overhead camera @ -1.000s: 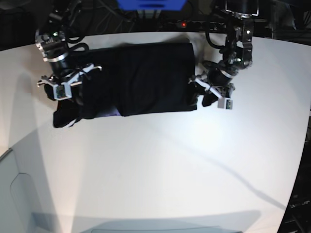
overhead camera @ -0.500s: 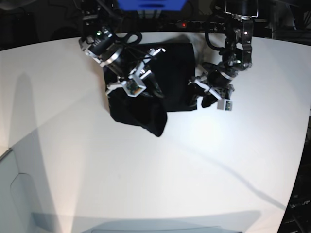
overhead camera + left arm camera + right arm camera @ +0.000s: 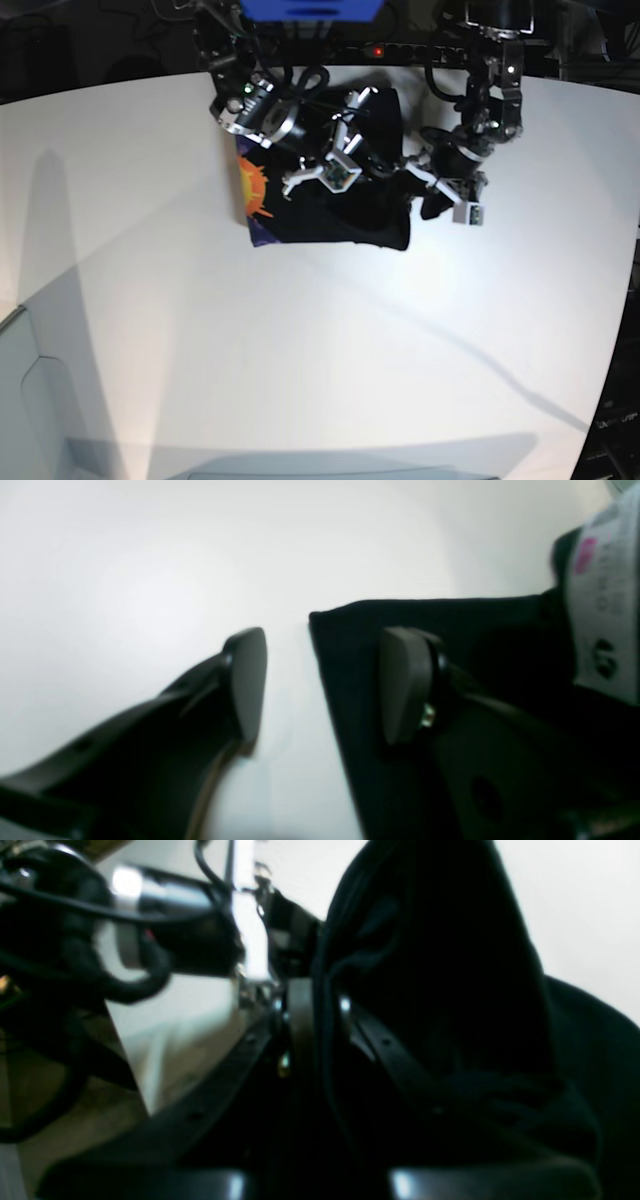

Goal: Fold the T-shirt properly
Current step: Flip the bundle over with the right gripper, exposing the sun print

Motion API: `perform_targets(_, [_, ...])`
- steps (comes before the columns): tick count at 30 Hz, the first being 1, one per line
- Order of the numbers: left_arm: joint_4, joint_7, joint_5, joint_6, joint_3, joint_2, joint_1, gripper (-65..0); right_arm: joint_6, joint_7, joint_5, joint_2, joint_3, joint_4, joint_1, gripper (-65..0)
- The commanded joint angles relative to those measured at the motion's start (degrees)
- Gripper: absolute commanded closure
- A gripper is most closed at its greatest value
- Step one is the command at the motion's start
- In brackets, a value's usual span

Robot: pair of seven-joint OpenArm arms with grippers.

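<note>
— Where's the T-shirt (image 3: pixel 330 205) sitting for you?

— On my base view it lies at the far side of the white table (image 3: pixel 300 350), bunched into a dark block. Its left strip shows the orange sun print (image 3: pixel 254 185) on purple-blue.

— And the right gripper (image 3: pixel 345 150)?

— It reaches in over the shirt's middle. On my right wrist view the jaws are pressed together with a fold of the black cloth (image 3: pixel 430 965) pinched between them, rising up past the fingers.

— The left gripper (image 3: pixel 420 190)?

— It sits at the shirt's right edge. On my left wrist view the jaws stand wide apart and grip nothing: one fingertip (image 3: pixel 247 680) is over bare table, the other (image 3: pixel 402 680) over the black cloth (image 3: pixel 450 630), with the shirt's edge running between them. I cannot tell whether either pad touches anything.
</note>
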Motion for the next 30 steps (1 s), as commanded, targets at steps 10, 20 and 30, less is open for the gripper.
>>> perform_targets(10, [12.98,3.31,0.76,0.81,-12.62,-0.04,9.74,-36.0,0.78,1.23,1.26,-0.70,-0.65,0.46,1.73,0.0])
perform_targets(20, [16.94,3.31,0.76,0.46,-25.54,0.05,14.49,-36.0,0.78,1.14,1.26,-0.79,-1.09,-5.87,5.51,-2.8])
perform_targets(30, [17.03,3.31,0.76,0.37,-27.04,0.05,14.49,-36.0,0.78,0.79,1.26,-0.44,-4.25,7.75,1.99,-34.0])
